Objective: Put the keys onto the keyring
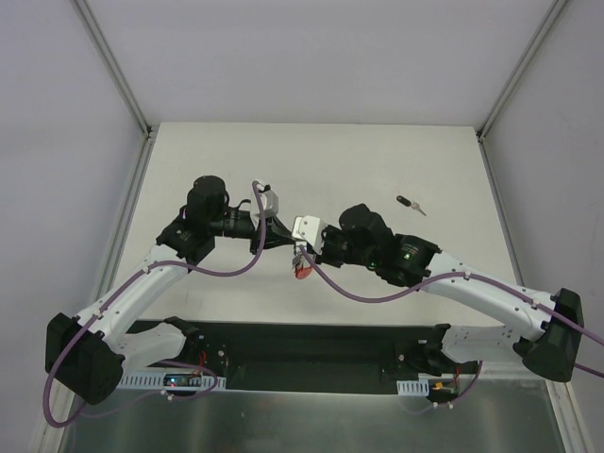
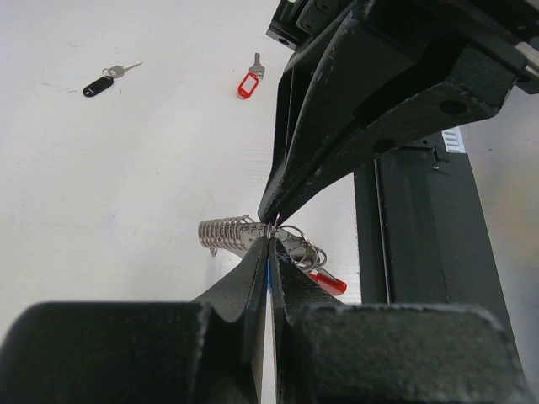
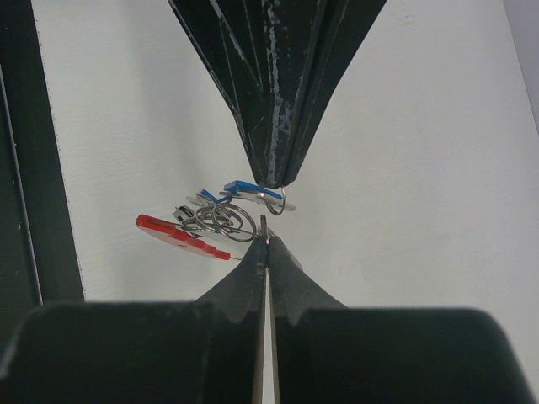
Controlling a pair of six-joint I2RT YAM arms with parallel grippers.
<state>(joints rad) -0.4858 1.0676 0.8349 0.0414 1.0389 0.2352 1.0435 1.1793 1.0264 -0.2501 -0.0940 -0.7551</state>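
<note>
Centrally, left jaws clamped on blue key point(image 3: 244, 187); right jaws clamped on keyring point(image 3: 173, 227).

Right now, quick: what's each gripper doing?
Left gripper: closed, pinching the blue key.
Right gripper: closed on the keyring, at its metal ring.

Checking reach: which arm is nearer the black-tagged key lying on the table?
Right. The right arm lies close by the black-tagged key, wrist nearest it; the left arm sits farther off, on the right arm's other side.
</note>
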